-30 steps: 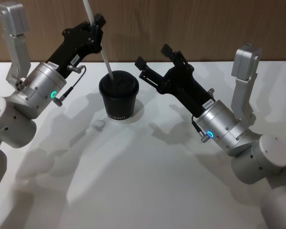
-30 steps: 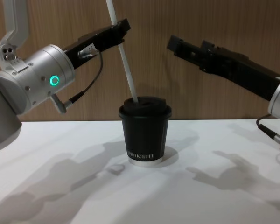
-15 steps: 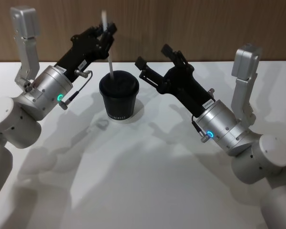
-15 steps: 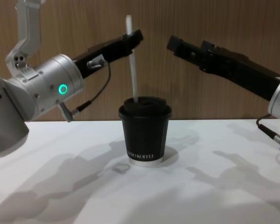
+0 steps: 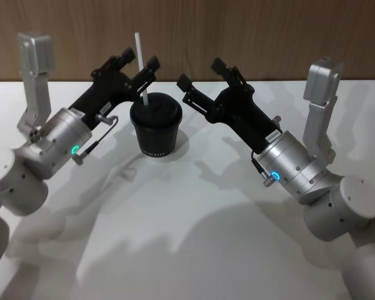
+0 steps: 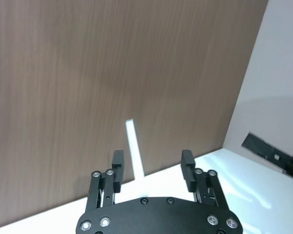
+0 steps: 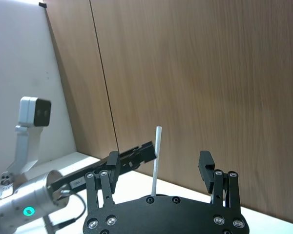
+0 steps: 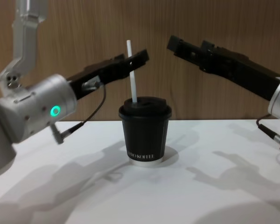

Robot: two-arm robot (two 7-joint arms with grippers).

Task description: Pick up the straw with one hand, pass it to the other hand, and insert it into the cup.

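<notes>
The black cup with its domed lid stands on the white table. The white straw stands nearly upright with its lower end in the lid. My left gripper is open, one finger on each side of the straw's upper part. In the left wrist view the straw runs between the fingers, nearer one of them, and a gap shows. My right gripper hangs open to the right of the cup, above lid height, holding nothing. The right wrist view shows the straw beyond that gripper.
A wooden wall rises right behind the table. The white tabletop stretches wide in front of the cup. Both silver arms reach in from the sides, left and right.
The left gripper came down and to the right, setting the straw upright and deeper into the lid, then opened around it. The right arm has not moved.
</notes>
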